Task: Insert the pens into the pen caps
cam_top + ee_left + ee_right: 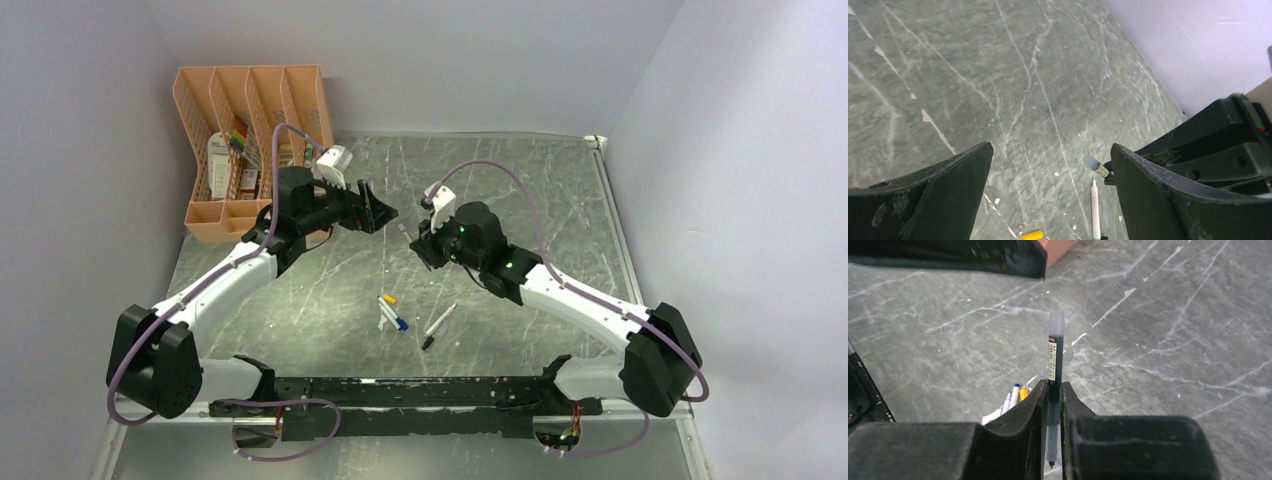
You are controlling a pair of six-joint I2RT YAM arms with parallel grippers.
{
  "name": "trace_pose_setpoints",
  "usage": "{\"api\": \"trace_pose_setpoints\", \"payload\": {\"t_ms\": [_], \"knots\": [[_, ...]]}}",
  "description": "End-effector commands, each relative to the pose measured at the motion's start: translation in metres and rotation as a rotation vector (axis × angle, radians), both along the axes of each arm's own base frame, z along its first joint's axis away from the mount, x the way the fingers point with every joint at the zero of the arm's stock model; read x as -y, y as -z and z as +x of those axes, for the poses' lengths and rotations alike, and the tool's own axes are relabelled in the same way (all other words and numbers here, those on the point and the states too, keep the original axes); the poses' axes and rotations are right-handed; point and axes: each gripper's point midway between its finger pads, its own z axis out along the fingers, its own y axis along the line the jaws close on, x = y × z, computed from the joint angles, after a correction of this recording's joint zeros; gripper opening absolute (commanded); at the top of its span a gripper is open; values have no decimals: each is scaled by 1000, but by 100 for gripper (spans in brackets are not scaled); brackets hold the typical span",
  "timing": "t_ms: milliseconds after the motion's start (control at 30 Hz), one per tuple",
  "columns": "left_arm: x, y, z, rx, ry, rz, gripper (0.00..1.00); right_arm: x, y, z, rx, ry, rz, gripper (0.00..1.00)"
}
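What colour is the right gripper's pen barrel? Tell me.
The pen is dark, near black; best in right wrist view.

Tabletop (560, 220): smooth stone-look surface, grey-green, white-veined, faint sheen.
Left gripper (1051, 147) fingers (948, 190): matt black plastic, scuffed.
Dark pen (1054, 357): glossy barrel, printed label, frosted translucent end.
Desk organiser (215, 215): perforated orange plastic.

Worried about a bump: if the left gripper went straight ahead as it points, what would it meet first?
Likely the dark pen held by the right gripper, near the line of the open left gripper; depth is unclear.
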Motion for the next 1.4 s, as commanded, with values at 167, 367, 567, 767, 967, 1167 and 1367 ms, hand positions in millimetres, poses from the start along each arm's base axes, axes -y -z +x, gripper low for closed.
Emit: {"api": "trace_pose_setpoints", "payload": {"t_ms": [167,367,567,767,967,1167,1367], "knots": [[28,-11,-19,-1,208,-64,96,-3,-37,2,53,-48,109,0],[33,-13,-25,-8,250,-95,94,-3,-41,1,59,-53,116,0],[40,-10,-28,-35,290,-127,91,-2,-44,1,64,-53,123,0],[45,-8,-31,-60,328,-147,89,-1,-47,2,76,-46,129,0],[49,-1,-34,-85,351,-152,88,-1,-48,2,77,-48,134,0],[54,-2,-35,-111,369,-183,81,-2,-49,0,80,-61,142,0],[58,-6,-39,-130,399,-222,70,-1,-52,-1,88,-61,146,0]]}}
